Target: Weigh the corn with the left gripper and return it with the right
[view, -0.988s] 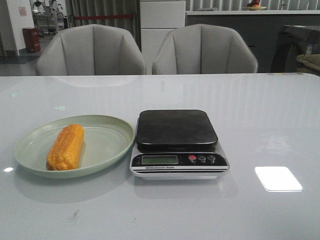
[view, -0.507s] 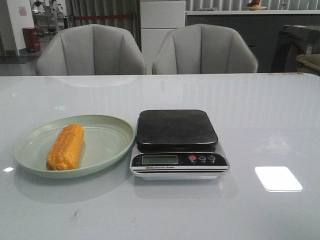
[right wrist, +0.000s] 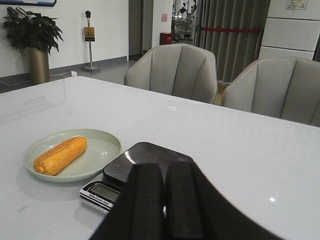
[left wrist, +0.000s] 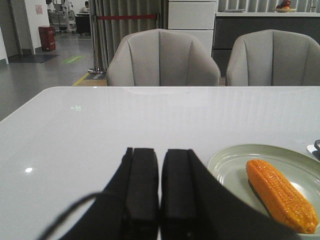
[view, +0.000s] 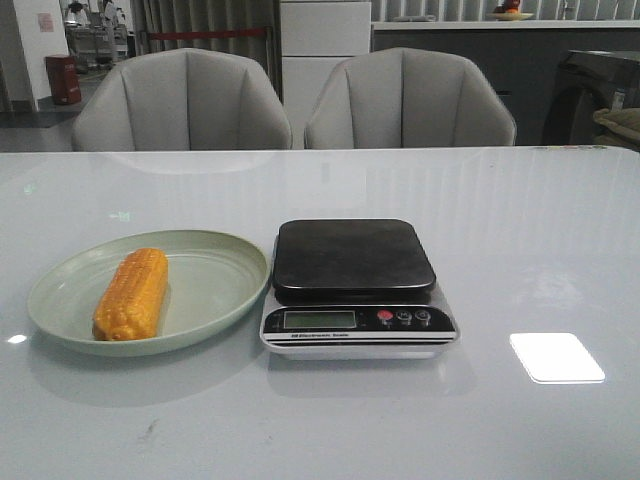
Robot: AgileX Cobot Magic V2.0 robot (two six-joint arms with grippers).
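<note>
A line of small white lettering is printed beneath the display of the scale [view: 357, 288], but it is too small to be read with confidence in the front view; three round buttons (one red, two dark) are set beside the display. A yellow sign on a stand [right wrist: 89, 34] is seen only in the right wrist view, its writing illegible, along with a potted plant [right wrist: 32, 31] against the wall. The corn [view: 132, 293] is laid on its side in the pale green plate [view: 215, 283], which is placed on the glossy white worktop [view: 520, 250] just beside the scale, on the robot's left of it. The scale's dark platform is left bare. Neither arm is shown in the front view; both are seen only through their own wrist cameras. In the left wrist view the left gripper [left wrist: 159, 187] is held above the worktop with its two black jaws pressed together and nothing between them, a thin black cable [left wrist: 75, 215] looping off one side, and the plate with the corn is seen near it. In the right wrist view the right gripper [right wrist: 164, 200] is likewise held with its jaws drawn together and nothing clasped, poised near the scale, with the plate and corn beyond. Two grey chairs [view: 182, 100] are stood behind the worktop in every view.
</note>
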